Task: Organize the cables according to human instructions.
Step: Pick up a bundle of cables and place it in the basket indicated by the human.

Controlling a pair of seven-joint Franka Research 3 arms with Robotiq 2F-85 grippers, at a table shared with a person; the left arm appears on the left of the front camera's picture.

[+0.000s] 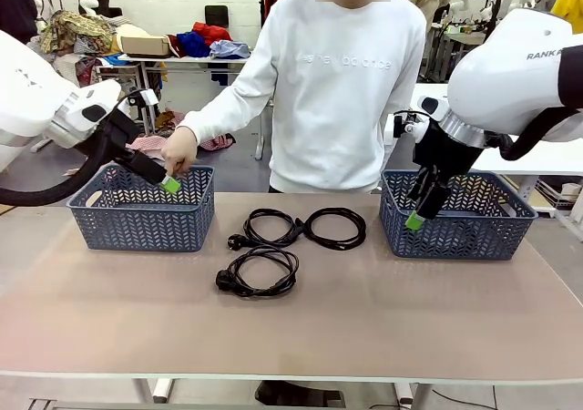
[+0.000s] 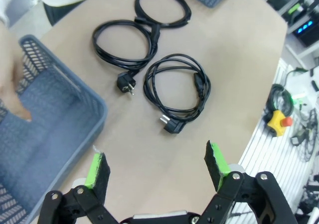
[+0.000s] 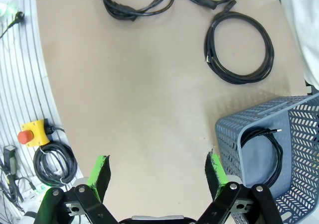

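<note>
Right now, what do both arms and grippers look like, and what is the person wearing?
Left arm and right arm: glossy white rounded shells, each trailing a thick black hose; grey lettering marks the right one. Left gripper and right gripper: black two-finger frames with bright green pads. The person wears a white long-sleeved sweatshirt with faint chest lettering.

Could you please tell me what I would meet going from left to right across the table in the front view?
Left basket → far left cable → far right cable → right basket; the near cable shares the far left one's span, so I omit it.
</note>
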